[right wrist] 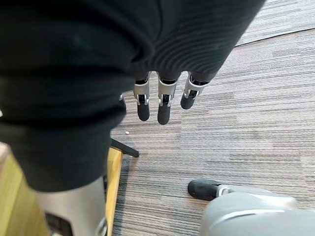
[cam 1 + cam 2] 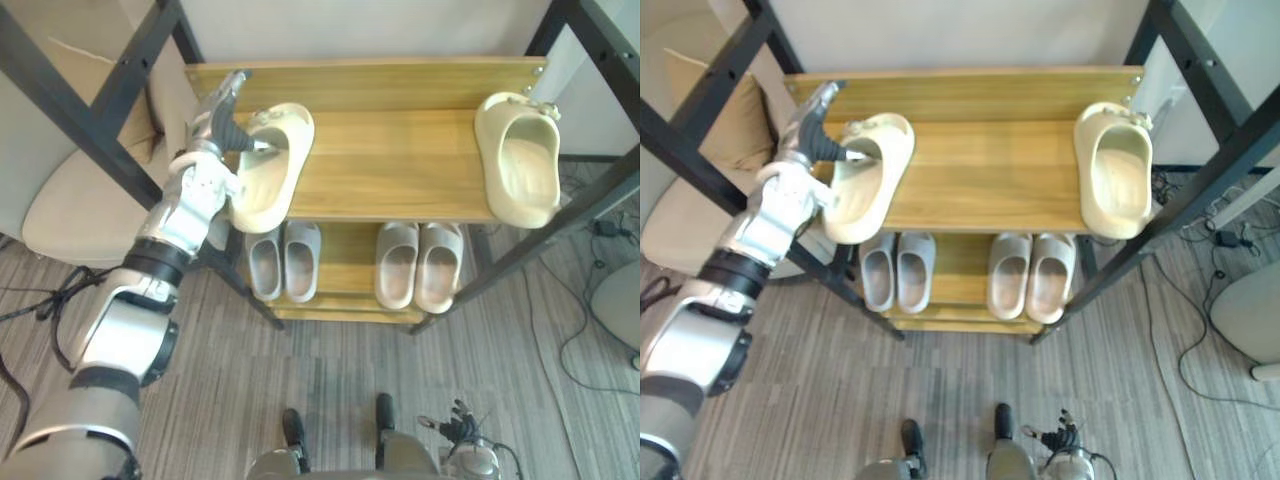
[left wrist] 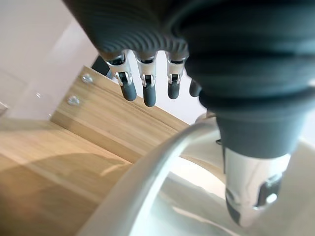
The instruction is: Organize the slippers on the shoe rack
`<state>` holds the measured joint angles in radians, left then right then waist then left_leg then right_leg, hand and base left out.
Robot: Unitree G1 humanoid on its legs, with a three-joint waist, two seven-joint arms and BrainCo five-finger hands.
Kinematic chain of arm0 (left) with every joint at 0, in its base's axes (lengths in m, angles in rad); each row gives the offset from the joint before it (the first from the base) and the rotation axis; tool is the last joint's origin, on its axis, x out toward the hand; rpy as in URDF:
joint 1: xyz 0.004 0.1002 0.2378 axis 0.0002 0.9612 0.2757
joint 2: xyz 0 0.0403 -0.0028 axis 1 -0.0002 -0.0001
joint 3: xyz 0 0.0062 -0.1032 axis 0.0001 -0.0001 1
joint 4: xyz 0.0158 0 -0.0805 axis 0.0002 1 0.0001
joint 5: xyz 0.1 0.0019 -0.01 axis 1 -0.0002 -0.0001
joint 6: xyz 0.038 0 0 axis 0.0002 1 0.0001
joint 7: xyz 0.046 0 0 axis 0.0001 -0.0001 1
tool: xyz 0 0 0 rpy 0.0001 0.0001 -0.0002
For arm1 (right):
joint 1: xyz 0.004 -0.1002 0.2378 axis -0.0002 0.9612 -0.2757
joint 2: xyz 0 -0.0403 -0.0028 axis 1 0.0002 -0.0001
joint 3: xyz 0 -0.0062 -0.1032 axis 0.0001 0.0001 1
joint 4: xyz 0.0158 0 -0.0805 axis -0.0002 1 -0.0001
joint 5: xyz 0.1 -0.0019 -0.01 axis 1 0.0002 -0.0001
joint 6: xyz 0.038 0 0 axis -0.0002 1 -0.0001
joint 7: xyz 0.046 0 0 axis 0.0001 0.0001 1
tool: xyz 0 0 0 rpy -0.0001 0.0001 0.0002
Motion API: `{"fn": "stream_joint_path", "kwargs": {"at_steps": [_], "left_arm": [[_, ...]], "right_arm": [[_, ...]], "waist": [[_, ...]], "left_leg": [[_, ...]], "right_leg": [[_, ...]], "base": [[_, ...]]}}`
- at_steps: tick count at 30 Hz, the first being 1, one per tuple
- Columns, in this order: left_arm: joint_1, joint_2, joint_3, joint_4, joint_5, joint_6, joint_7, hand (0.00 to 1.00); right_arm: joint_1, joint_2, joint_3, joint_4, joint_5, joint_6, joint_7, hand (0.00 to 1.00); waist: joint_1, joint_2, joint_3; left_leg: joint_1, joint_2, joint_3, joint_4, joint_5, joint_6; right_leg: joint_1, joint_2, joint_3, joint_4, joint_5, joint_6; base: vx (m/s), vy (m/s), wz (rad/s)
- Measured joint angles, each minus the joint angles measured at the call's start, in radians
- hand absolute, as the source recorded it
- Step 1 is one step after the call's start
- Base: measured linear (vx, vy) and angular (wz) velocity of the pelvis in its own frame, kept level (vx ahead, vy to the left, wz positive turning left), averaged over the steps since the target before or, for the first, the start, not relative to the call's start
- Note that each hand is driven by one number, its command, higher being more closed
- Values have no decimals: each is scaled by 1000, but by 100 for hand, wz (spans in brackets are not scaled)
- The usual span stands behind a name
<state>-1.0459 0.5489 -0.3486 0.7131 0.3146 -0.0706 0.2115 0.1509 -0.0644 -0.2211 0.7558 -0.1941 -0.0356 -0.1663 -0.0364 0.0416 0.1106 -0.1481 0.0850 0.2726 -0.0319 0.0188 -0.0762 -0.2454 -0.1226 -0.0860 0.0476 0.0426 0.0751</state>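
One slipper point(image 2: 272, 172), L robot hand point(image 3: 248, 183) thumb inside, wrist-cam

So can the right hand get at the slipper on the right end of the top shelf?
Probably yes. The slipper lies at the front of the shelf with nothing on or before it. The right hand hangs low over the floor, fingers straight, so it must first rise past the frame post.

lower-shelf slippers point(image 2: 302, 262) — far ends hidden under top shelf point(image 2: 400, 160) | cream slipper point(image 3: 147, 187) — blurred, cut off at left wrist view's edge
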Motion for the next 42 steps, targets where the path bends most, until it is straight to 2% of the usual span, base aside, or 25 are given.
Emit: {"fn": "stream_joint_path", "kwargs": {"at_steps": [17, 27, 42], "left_arm": [[-40, -19, 35, 60, -5, 11, 3, 100], [-38, -52, 34, 64, -53, 11, 5, 100], [-35, -116, -35, 31, -61, 9, 66, 100]], "right_arm": [[-2, 15, -3, 4, 1, -3, -3, 0], [-10, 13, -3, 21, 1, -4, -5, 0], [-31, 8, -3, 49, 19, -4, -10, 0]], "waist": [[-12, -2, 1], [-23, -3, 1], [-47, 1, 2]], "left_leg": [[9, -5, 22, 1, -7, 2], [12, -17, 14, 0, -3, 8], [17, -26, 21, -2, 1, 14]], "right_leg": [[1, 2, 34, -20, 17, 3], [25, -1, 36, -63, 46, 8], [33, -6, 45, -86, 64, 9]], "base": [[12, -1, -4], [-2, 1, 1], [-7, -1, -2]]}}
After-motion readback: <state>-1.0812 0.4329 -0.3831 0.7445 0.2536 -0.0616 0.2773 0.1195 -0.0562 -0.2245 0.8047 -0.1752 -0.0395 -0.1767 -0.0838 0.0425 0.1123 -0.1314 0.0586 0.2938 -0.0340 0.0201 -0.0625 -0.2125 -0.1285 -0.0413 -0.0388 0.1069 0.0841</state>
